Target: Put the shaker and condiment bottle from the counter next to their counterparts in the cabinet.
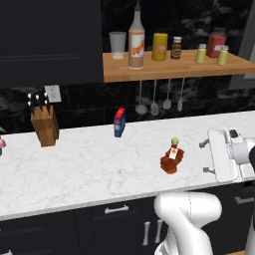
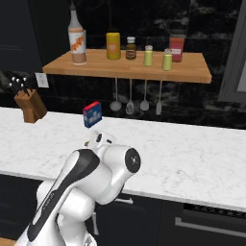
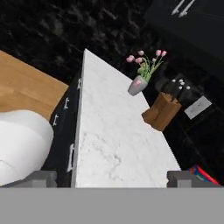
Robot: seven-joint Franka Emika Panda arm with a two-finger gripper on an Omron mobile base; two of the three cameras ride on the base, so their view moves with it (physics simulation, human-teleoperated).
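The reddish-brown condiment bottle [image 1: 172,157] stands upright on the white marble counter [image 1: 89,164]. My gripper [image 1: 204,157] hovers just right of it, fingers pointing left, open and empty, apart from the bottle. In the hand view the fingertips [image 3: 37,178] sit wide apart at the bottom, facing along the counter [image 3: 113,131]. On the wooden cabinet shelf [image 1: 164,69] two small yellow-green shakers [image 1: 200,54] [image 1: 222,56] stand side by side; I cannot tell which is which. The tall pale bottle [image 1: 136,42] with the orange label is at the shelf's left.
A knife block [image 1: 45,124] and a blue-red box [image 1: 119,122] stand at the back of the counter, a flower vase [image 3: 138,83] at its far end. The shelf also holds a glass [image 1: 117,45], yellow canister [image 1: 160,47] and red container [image 1: 216,44]. Utensils [image 1: 154,102] hang below.
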